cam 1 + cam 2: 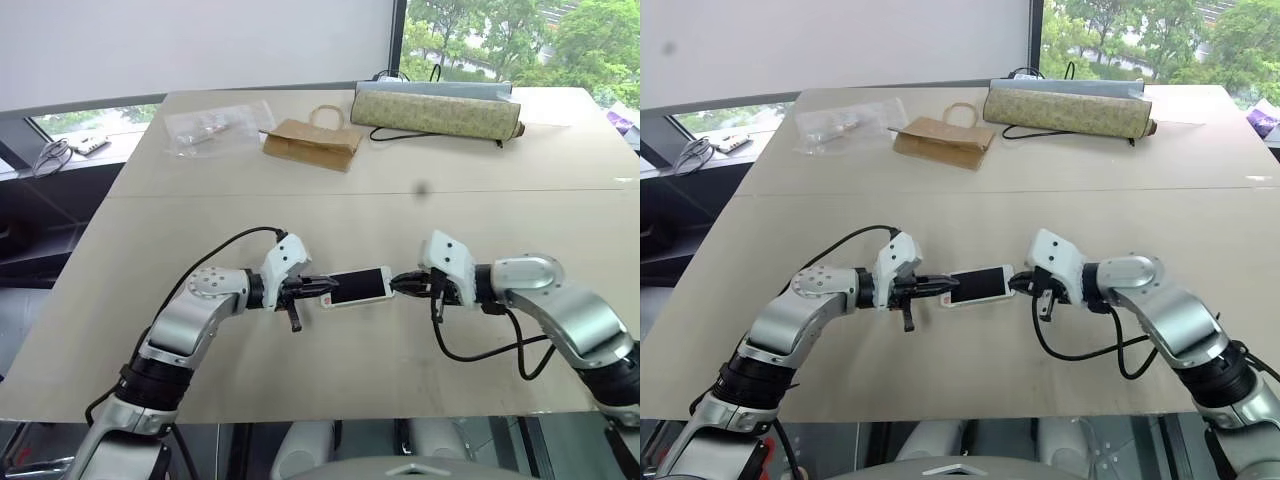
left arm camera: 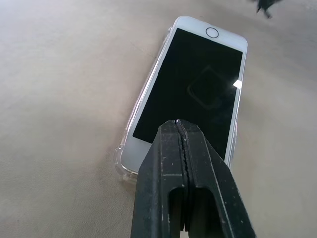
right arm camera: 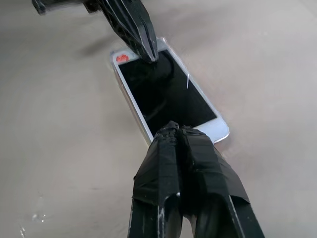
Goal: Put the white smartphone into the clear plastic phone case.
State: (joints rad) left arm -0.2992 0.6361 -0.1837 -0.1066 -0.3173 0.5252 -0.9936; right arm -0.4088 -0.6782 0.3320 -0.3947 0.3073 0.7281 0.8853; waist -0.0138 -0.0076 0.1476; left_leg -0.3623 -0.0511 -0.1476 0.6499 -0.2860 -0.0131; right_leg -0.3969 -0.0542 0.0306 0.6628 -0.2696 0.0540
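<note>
Shut grippers (image 1: 318, 288) at white smartphone (image 1: 357, 286)

White phone (image 2: 190, 89), black screen up, is seated flat in clear case (image 2: 121, 161); both lie on the desk (image 1: 330, 215).

smartphone (image 1: 357, 287) in case (image 2: 130, 110) on table (image 1: 330, 210), left fingers (image 1: 312, 287) and right fingers (image 1: 404, 283) at its ends
</note>
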